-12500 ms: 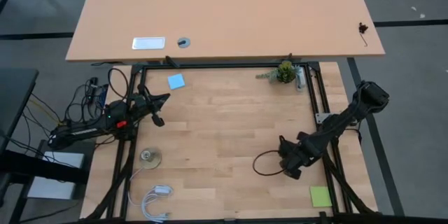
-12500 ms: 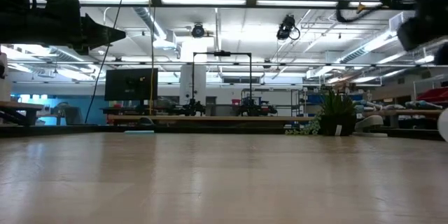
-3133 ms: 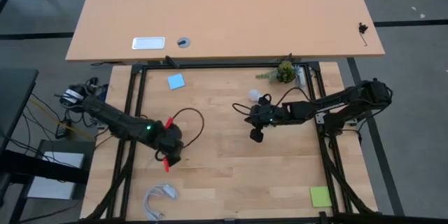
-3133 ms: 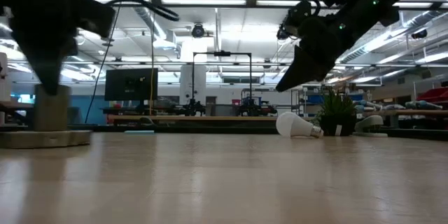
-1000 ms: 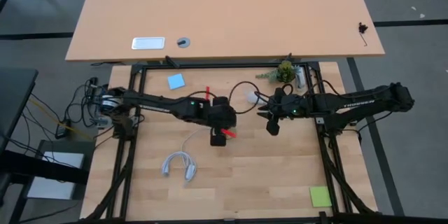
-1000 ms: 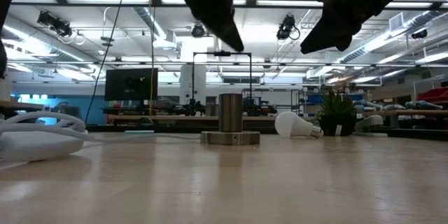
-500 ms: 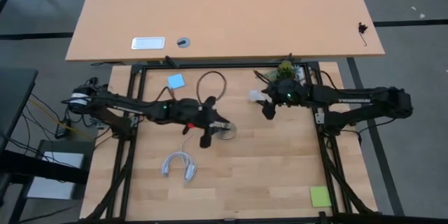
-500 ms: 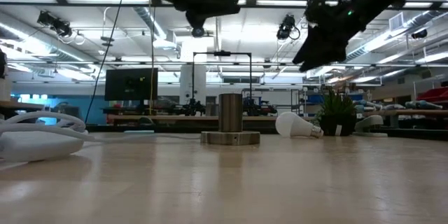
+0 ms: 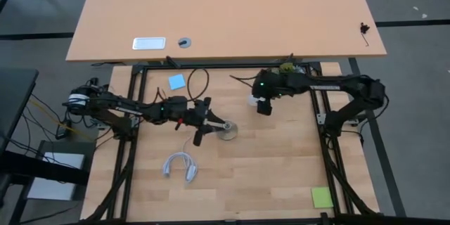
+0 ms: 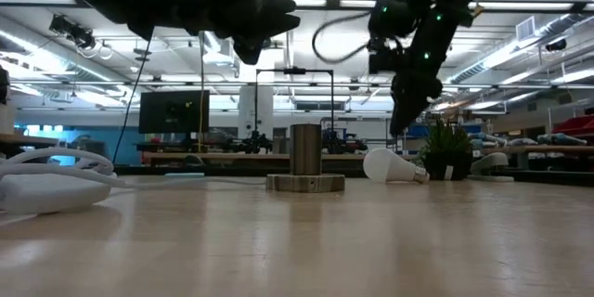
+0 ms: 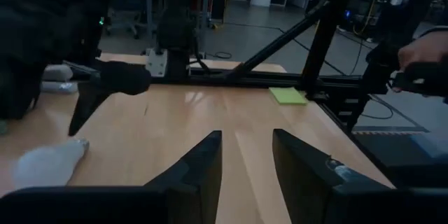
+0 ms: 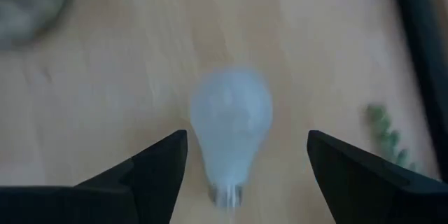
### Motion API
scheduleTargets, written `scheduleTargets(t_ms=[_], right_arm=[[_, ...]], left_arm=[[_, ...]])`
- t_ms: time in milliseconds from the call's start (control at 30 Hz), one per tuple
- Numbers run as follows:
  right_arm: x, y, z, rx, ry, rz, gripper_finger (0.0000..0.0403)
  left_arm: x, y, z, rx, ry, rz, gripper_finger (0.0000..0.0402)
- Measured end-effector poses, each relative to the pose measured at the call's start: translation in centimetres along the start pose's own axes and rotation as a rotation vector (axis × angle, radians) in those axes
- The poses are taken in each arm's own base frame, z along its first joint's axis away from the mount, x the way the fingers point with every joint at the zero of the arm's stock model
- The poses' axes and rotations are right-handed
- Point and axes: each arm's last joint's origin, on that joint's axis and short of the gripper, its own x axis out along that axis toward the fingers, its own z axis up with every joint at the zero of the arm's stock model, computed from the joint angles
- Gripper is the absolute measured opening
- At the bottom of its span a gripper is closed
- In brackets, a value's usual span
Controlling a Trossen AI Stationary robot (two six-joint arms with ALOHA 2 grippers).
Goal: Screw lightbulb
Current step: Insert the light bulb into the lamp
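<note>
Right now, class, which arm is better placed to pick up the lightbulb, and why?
The right arm. Its open right gripper hangs directly above the lightbulb, which lies on its side on the table. The left gripper is open too, but sits beside the socket, away from the bulb.

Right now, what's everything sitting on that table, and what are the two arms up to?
lightbulb: one, white, lying on its side at the table's far right part, right under the right gripper.
socket: one, grey metal disc with an upright cylinder, near the table's middle.
cord: one, white, coiled on the near left part.
sticky note: one, blue, far left corner.
sticky note: one, green, near right corner.
plant: one, small and green, at the far edge.
left gripper: one, dark, open, beside the socket.
right gripper: one, dark, open, fingers either side of the lightbulb, not gripping it.
</note>
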Motion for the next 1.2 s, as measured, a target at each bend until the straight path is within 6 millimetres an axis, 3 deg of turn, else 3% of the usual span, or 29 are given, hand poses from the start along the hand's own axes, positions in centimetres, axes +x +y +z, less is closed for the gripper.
scheduleTargets(t_ms=[200, 500, 900, 1033, 1200], right_arm=[[2.3, -0.6, -1.5, 0.021, 0.154, 0.017, 0.0303], [3.3, -0.4, -1.8, -0.012, 0.066, 0.099, 0.0296], [6.5, 0.0, -1.7, -0.015, 0.079, 0.106, 0.0289], [6.1, 0.0, -1.2, -0.017, 0.023, 0.094, 0.0265], [5.2, -0.2, -0.7, -0.010, -0.031, 0.083, 0.0202]], left_arm=[[0.0, -0.2, -0.1, 0.001, 0.005, -0.062, 0.0133], [-0.1, 0.0, 0.0, 0.008, 0.002, -0.055, 0.0133], [-0.1, 0.0, 0.0, 0.008, 0.002, -0.052, 0.0133], [-0.1, 0.0, 0.0, 0.030, -0.001, -0.044, 0.0133], [-0.1, 0.1, 0.1, 0.036, -0.013, -0.034, 0.0133]])
